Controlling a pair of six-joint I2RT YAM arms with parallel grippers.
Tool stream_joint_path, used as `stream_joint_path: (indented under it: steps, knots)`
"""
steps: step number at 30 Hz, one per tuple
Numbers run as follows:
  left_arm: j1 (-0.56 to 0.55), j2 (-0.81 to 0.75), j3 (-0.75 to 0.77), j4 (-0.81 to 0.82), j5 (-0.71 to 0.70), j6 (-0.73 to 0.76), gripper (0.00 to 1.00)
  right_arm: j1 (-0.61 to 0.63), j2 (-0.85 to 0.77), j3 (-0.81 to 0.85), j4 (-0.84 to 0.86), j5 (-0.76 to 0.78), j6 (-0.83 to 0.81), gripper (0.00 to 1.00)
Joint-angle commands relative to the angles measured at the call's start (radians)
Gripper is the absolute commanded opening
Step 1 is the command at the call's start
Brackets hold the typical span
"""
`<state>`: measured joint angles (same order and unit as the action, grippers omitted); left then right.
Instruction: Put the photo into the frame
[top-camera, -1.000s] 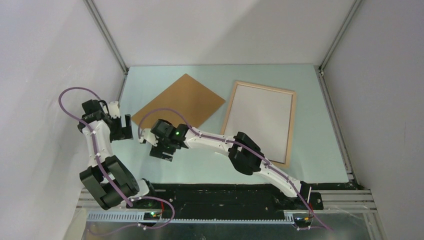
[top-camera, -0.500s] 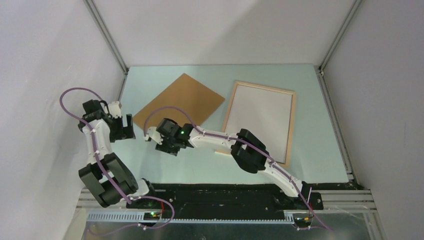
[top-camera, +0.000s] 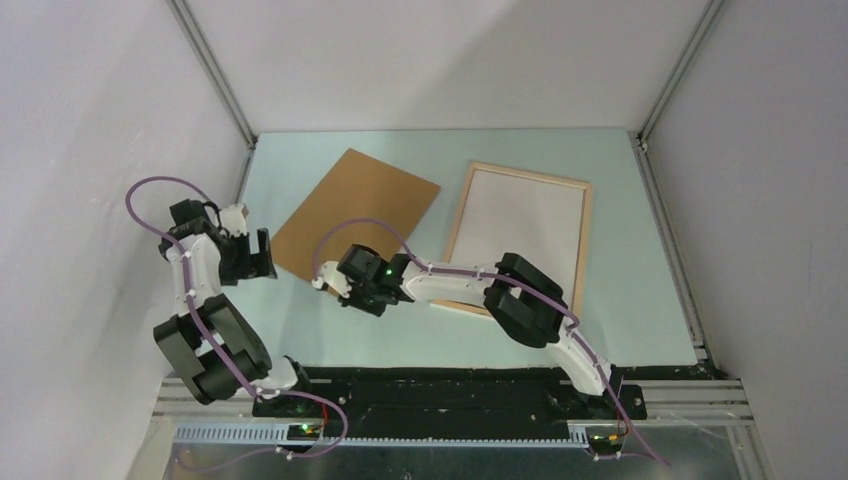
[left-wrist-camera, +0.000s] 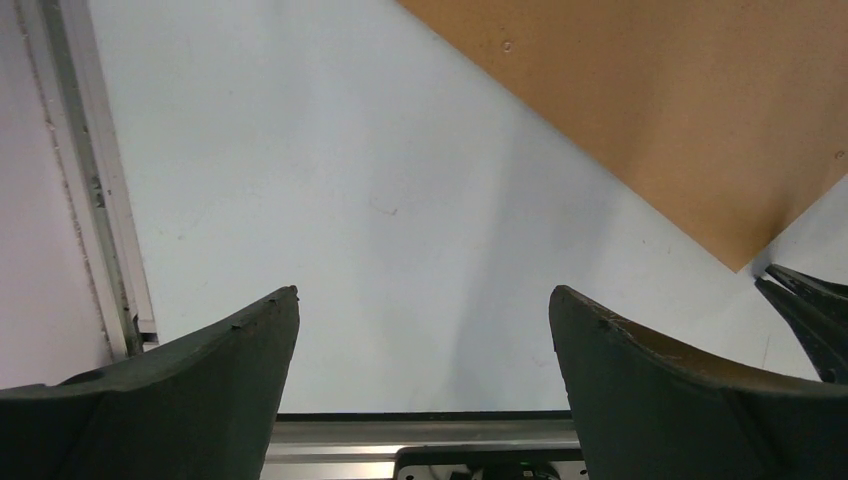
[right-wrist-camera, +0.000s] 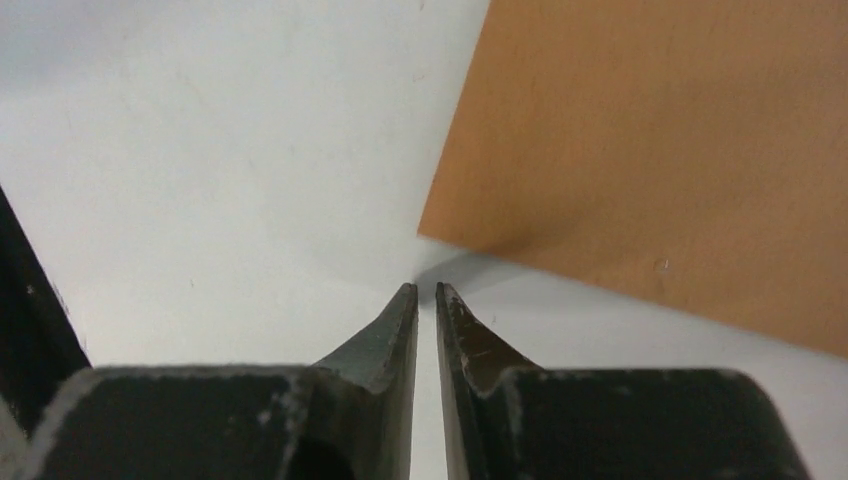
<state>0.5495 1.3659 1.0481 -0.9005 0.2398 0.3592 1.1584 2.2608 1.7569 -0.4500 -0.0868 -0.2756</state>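
Note:
The frame (top-camera: 586, 250), thin pale wood rails, lies flat at the right of the table. A white sheet (top-camera: 525, 235) fills its inside; no printed side shows, so I cannot tell whether it is the photo. My right gripper (top-camera: 325, 283) (right-wrist-camera: 427, 290) hovers low just short of the near corner of a brown board (top-camera: 350, 205) (right-wrist-camera: 650, 150), with its jaws a thin slit apart and nothing between them. My left gripper (top-camera: 262, 255) (left-wrist-camera: 420, 300) is wide open and empty over bare table, left of that board (left-wrist-camera: 680, 110).
The right gripper's dark fingers (left-wrist-camera: 810, 310) show at the edge of the left wrist view. A metal rail (left-wrist-camera: 95, 190) and the grey wall (top-camera: 110, 150) border the table on the left. The right arm's forearm (top-camera: 450, 283) crosses the frame's near left corner.
The right gripper went from wide open to almost closed and drew back to the right. The brown board turned and shifted slightly left. The left gripper stayed open.

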Motion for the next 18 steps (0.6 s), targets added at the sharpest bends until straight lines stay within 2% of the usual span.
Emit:
stream_joint_path:
  steps: [1,6,9,14,18]
  knots:
    - [-0.04,0.024,0.05,-0.005,0.039,0.0,1.0,-0.029,-0.034,-0.112,-0.099,0.002,0.025,0.14]
    - [-0.102,0.045,0.07,-0.004,0.038,-0.035,0.99,-0.073,-0.074,-0.174,-0.115,-0.007,0.029,0.09]
    - [-0.139,0.078,0.107,-0.002,0.038,-0.055,1.0,-0.096,-0.115,-0.211,-0.098,-0.018,0.037,0.12]
    - [-0.145,0.195,0.21,-0.002,0.048,-0.121,0.99,-0.137,-0.159,-0.171,-0.065,-0.043,0.085,0.29]
    - [-0.144,0.283,0.31,0.002,0.039,-0.17,0.99,-0.139,-0.163,-0.096,-0.054,-0.028,0.067,0.4]
